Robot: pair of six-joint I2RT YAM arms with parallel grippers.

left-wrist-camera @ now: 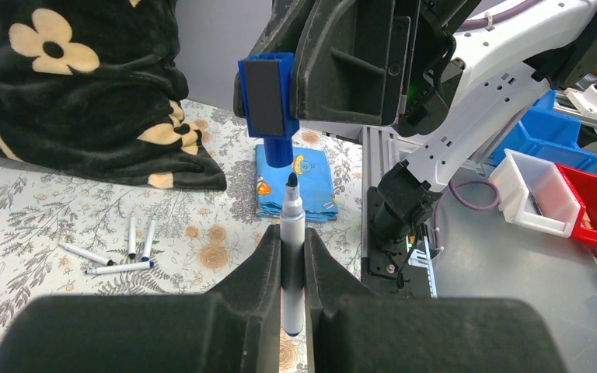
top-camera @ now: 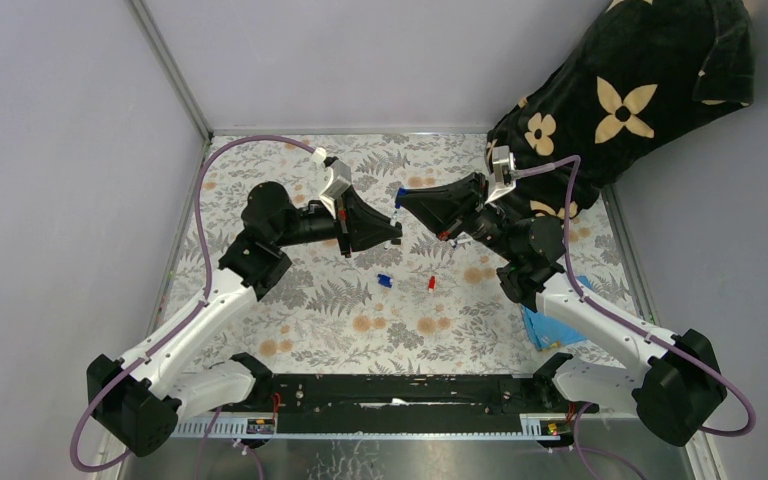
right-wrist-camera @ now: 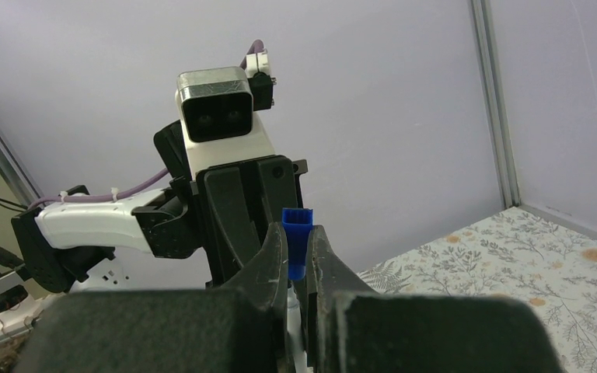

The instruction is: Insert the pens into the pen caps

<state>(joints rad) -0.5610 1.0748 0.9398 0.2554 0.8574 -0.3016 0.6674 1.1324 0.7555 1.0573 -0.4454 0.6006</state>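
Pen meets cap, mid-air.
Left gripper (left-wrist-camera: 291, 237) pinches pen (left-wrist-camera: 292, 208); right gripper (right-wrist-camera: 298, 237) pinches blue cap (right-wrist-camera: 296, 220); slim gap between them.

blue cap (right-wrist-camera: 297, 233) — white pen (left-wrist-camera: 292, 256)

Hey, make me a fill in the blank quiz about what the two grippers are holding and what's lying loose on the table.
The left gripper is shut on a white ___ with a dark tip.
The right gripper is shut on a cap coloured ___.
Near the loose blue cap on the table lies another cap, coloured ___.
The left wrist view shows ___ loose pens on the table.
Missing words: pen; blue; red; four.
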